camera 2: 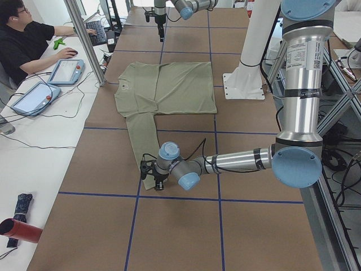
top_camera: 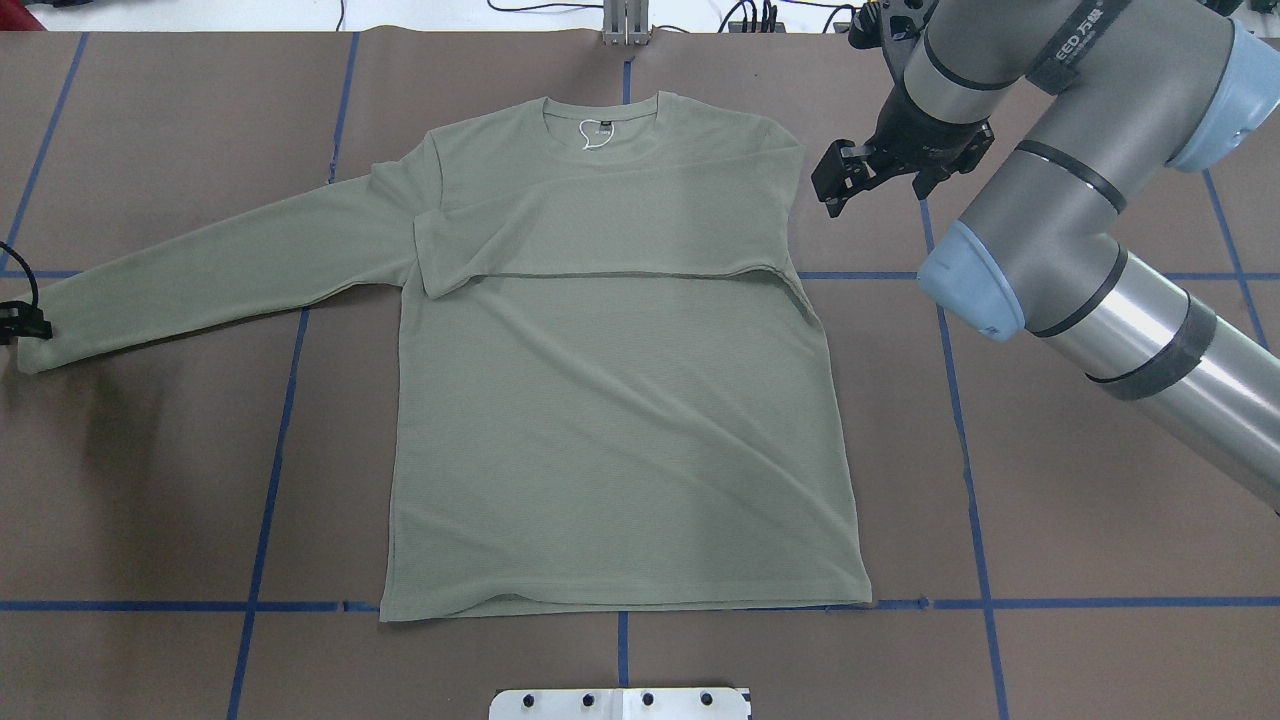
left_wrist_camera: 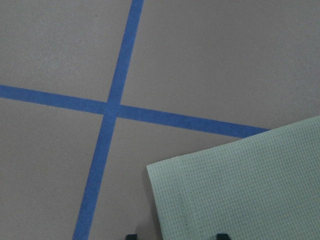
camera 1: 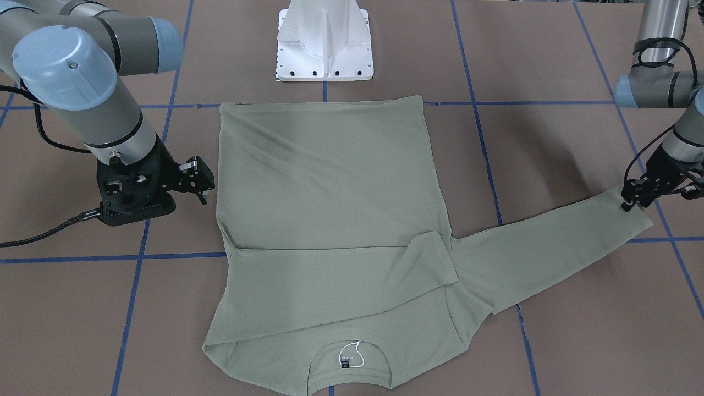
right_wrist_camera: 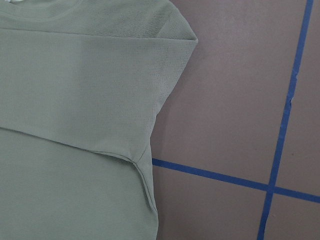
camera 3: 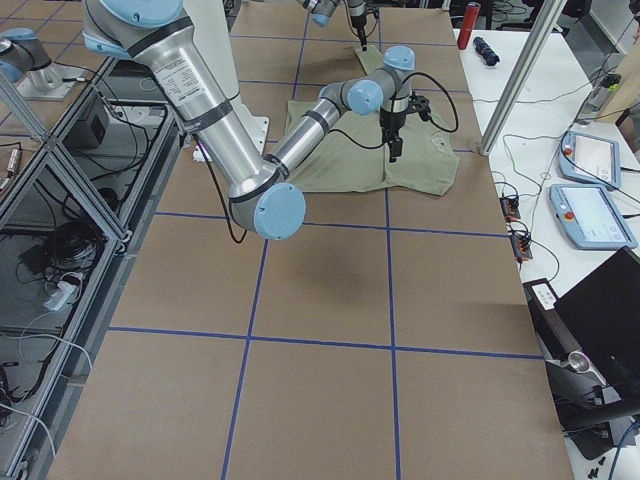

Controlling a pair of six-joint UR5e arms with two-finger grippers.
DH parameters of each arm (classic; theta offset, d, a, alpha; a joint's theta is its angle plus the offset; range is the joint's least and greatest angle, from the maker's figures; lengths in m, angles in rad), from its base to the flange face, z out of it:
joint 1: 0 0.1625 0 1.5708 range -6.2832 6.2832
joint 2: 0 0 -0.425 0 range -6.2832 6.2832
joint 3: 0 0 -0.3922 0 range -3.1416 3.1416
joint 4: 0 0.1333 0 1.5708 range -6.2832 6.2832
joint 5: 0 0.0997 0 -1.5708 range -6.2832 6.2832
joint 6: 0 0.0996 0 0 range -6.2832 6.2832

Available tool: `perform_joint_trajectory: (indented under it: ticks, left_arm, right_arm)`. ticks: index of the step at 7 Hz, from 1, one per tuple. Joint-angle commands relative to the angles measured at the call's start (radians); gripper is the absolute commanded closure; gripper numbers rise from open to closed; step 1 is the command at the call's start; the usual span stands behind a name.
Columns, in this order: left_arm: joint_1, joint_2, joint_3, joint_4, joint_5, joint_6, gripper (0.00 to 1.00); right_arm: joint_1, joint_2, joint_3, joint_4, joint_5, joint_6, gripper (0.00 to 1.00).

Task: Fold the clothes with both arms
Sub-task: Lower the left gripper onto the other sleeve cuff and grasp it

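Observation:
The sage-green shirt (top_camera: 620, 400) lies flat on the brown table, collar and white string loop (top_camera: 592, 135) at the far side. One sleeve is folded across the chest (top_camera: 600, 230). The other sleeve (top_camera: 220, 270) stretches out sideways. My left gripper (camera 1: 632, 201) is low at that sleeve's cuff (left_wrist_camera: 240, 190), open, its fingertips (left_wrist_camera: 221, 235) standing either side of the cuff's corner. My right gripper (top_camera: 885, 178) hovers open and holds nothing, just beside the shirt's folded shoulder (right_wrist_camera: 175, 45).
The white pedestal base (camera 1: 324, 49) stands just beyond the shirt's hem. Blue tape lines (top_camera: 960, 400) grid the table. A person (camera 2: 25, 39) sits at a side desk with tablets (camera 2: 65, 70). A red bottle (camera 2: 20, 230) lies on that desk.

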Motion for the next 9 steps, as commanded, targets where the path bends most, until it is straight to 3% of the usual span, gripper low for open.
perform_joint_trajectory:
  ticks: [1,3,5,7,9]
  left_arm:
    - [-0.002,0.000,-0.016,0.003,0.000,0.000,0.99]
    - [-0.003,0.008,-0.057,0.009,-0.006,-0.001,1.00]
    - [-0.005,0.014,-0.159,0.068,-0.024,-0.003,1.00]
    - [-0.003,-0.074,-0.343,0.363,-0.028,-0.001,1.00]
    - [-0.002,-0.308,-0.393,0.664,-0.028,-0.026,1.00]
  right_arm:
    - [0.000,-0.002,0.000,0.000,-0.001,0.000,0.00]
    - [0.000,-0.014,0.000,0.000,0.000,-0.002,0.00]
    - [0.011,-0.038,0.032,-0.003,0.000,-0.002,0.00]
    - [0.031,-0.078,0.068,-0.006,0.034,-0.002,0.00]
    - [0.092,-0.140,0.094,-0.005,0.075,-0.011,0.00]
